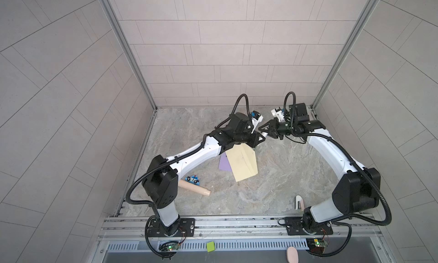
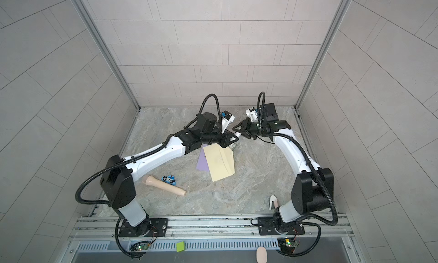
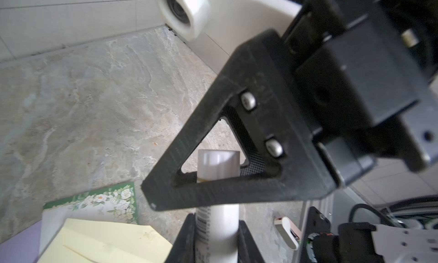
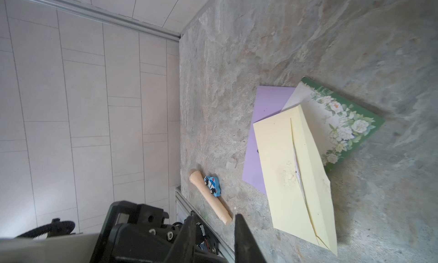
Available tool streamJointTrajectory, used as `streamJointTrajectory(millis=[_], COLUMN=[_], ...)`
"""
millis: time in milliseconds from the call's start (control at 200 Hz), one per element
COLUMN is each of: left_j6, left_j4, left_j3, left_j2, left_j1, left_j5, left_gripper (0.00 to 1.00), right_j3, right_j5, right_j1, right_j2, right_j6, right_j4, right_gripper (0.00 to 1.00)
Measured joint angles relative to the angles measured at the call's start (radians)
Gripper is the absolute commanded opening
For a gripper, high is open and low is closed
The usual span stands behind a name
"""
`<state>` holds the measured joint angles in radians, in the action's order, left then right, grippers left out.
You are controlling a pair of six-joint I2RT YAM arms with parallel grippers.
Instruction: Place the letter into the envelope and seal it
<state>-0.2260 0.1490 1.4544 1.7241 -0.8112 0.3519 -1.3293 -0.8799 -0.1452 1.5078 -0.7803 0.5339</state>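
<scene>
White plastic tube (image 3: pixel 218 164) sat pinched between the jaws of the left gripper (image 3: pixel 216 224); the left wrist view showed this. The right wrist view showed the right gripper (image 4: pixel 213 218) with a gap between its jaws and no tube in frame. In the left wrist view one of its black fingers (image 3: pixel 213 195) lay across the tube's far end. Whether it pinched the tube could not be told. In both top views the two grippers met tip to tip above the table (image 1: pixel 296 169), the tube's white end showing between them.

Yellow envelope (image 4: pixel 284 169) lay flat nearby on a purple sheet (image 4: pixel 265 108). The floral letter (image 4: pixel 343 122) stuck out from under the envelope's edge, plain in both wrist views and almost hidden from above. A toy car (image 4: pixel 212 186) lay just beside a wooden handle (image 4: pixel 211 202), well apart from the papers.
</scene>
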Motion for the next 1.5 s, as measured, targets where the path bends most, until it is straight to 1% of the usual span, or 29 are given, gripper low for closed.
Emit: streamJointTrajectory(millis=[130,195,255,310,390,425,505,580,695,876,916,1036,1166,1336,1416,1496], left_j6=[0.113,0.156,0.183,0.202,0.221,0.227,0.224,0.204,0.150,0.040,0.016,-0.037,-0.062,-0.066,-0.060,-0.039], left_j4=[0.037,0.056,0.066,0.074,0.082,0.079,0.060,0.053,0.034,-0.013,-0.028,-0.065,-0.073,-0.068,-0.064,-0.051], left_j3=[0.003,0.009,0.011,0.011,0.011,0.011,0.011,0.011,0.011,0.003,-0.006,-0.019,-0.023,-0.024,-0.024,-0.024], left_j2=[0.003,0.014,0.026,0.032,0.035,0.034,0.030,0.021,0.009,0.002,0.002,-0.003,-0.008,-0.011,-0.011,-0.011], left_j1=[-0.076,-0.102,-0.116,-0.123,-0.126,-0.124,-0.109,-0.089,-0.032,0.054,0.065,0.078,0.084,0.087,0.083,0.068], left_j5=[-0.199,-0.261,-0.294,-0.311,-0.322,-0.320,-0.288,-0.229,-0.115,0.064,0.099,0.165,0.195,0.200,0.182,0.134], left_gripper=[0.00,0.00,0.00,0.00,0.00,0.00,0.00,0.00,0.00,0.00,0.00,0.00,0.00,0.00,0.00,0.00], right_j3=[0.022,0.046,0.068,0.085,0.095,0.095,0.095,0.094,0.090,0.013,0.002,-0.002,-0.001,-0.001,-0.001,-0.001], right_j5=[0.107,0.151,0.179,0.193,0.193,0.191,0.170,0.124,0.032,-0.078,-0.089,-0.100,-0.103,-0.103,-0.093,-0.057], right_j1=[-0.027,-0.037,-0.040,-0.044,-0.046,-0.045,-0.035,-0.014,0.018,0.033,0.033,0.036,0.037,0.038,0.037,0.031], right_j2=[-0.010,-0.016,-0.019,-0.019,-0.019,-0.019,-0.019,-0.022,-0.029,-0.040,-0.046,-0.055,-0.055,-0.055,-0.055,-0.055], right_j6=[-0.077,-0.124,-0.163,-0.191,-0.212,-0.215,-0.208,-0.194,-0.166,-0.060,-0.043,-0.013,0.003,0.021,0.024,0.031], right_j4=[0.018,0.017,0.010,0.003,-0.006,-0.015,-0.042,-0.071,-0.114,-0.076,-0.068,-0.047,-0.031,-0.027,-0.025,-0.010], right_gripper=[0.00,0.00,0.02,0.09,0.35,0.42,0.51,0.54,0.54,0.52,0.51,0.40,0.28,0.20,0.14,0.05])
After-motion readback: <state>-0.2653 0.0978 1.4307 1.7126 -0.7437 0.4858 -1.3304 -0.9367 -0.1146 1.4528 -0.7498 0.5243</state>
